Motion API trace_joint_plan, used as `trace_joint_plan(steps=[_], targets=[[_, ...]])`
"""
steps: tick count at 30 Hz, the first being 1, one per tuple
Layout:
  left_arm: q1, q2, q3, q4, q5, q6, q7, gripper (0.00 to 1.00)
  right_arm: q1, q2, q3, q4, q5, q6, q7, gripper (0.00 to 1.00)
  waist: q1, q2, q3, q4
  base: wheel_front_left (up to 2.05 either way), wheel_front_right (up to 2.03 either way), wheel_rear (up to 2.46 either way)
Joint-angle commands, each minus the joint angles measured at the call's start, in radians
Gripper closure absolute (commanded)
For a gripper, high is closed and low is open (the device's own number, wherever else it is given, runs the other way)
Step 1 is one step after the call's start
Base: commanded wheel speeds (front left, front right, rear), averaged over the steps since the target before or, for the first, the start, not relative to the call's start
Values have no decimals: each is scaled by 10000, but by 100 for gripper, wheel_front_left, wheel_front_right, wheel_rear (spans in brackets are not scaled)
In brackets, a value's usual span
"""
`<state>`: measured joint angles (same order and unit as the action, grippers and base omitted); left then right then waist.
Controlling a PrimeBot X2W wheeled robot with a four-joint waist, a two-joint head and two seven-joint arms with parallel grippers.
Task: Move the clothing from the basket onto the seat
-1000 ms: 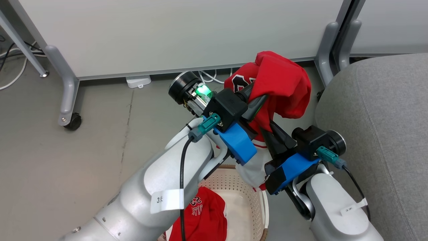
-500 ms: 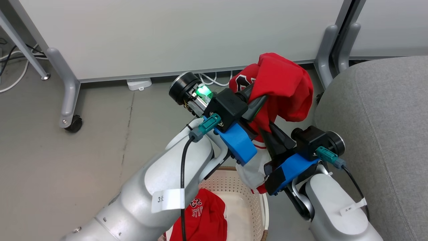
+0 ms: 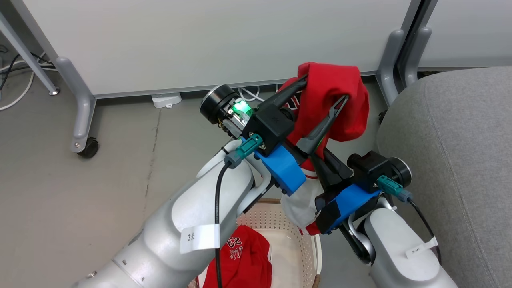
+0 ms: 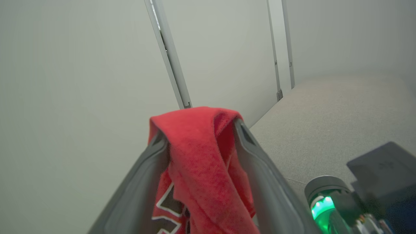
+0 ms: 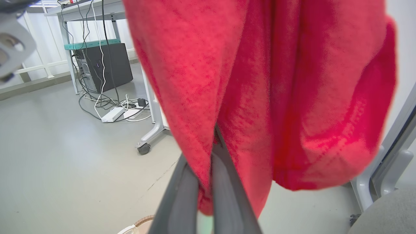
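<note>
Over the far side of the basket (image 3: 268, 219), up at chest height: the left gripper (image 3: 325, 89) has its jaws spread wide. The lifted shirt (image 3: 348, 120) is slung across both fingers, draped and not pinched. In the left wrist view the red cloth hangs loose down the gap between them.

Just below and to the robot's right, the right gripper (image 3: 322, 162) has its jaws together on a fold of the same shirt. The right wrist view shows cloth nipped between the two dark fingers, with the bulk ballooning above them. We judge that this is the only real hold on the garment.

Lie of the shirt: the long axis runs up and down the head view. The bunched red top sits at the left gripper, and the white-lined hem trails low beside the right wrist, over the basket's rim. Nothing of it touches the seat (image 3: 448, 160).

Bearing to target: the seat lies to the robot's right of both grippers. Its rounded grey edge is just beside the right wrist and well apart from the left arm. The right arm is the nearer one, so we expect the carry to go rightward, across the strip of floor (image 3: 344, 260) between basket and cushion.

Risk, as we read it: the drape over the open left fingers may snag as the right arm pulls away.

A second shirt (image 3: 244, 256) lies crumpled inside the basket, under the left forearm, not yet moved.
</note>
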<state>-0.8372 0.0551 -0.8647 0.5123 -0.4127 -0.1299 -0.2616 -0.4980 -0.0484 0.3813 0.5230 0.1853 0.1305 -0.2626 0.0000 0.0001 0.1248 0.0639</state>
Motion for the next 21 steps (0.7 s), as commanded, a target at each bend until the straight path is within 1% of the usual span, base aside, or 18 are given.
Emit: trace_joint_plan(steps=[1,13,21], targets=[[93,-16,66,14,76,-6,-52,0,-21,-36,22,-8,61,5,-35,100,0,-1,3,5,0,0,0],[101,-26,184,-2,239,-6,-50,0,-144,-37,72,-51,111,5,-36,100,0,-1,150,-85,0,0,0],[-90,2,148,74,302,-6,-50,0,-285,-37,-88,-152,66,5,-36,100,0,-1,578,-385,0,0,0]])
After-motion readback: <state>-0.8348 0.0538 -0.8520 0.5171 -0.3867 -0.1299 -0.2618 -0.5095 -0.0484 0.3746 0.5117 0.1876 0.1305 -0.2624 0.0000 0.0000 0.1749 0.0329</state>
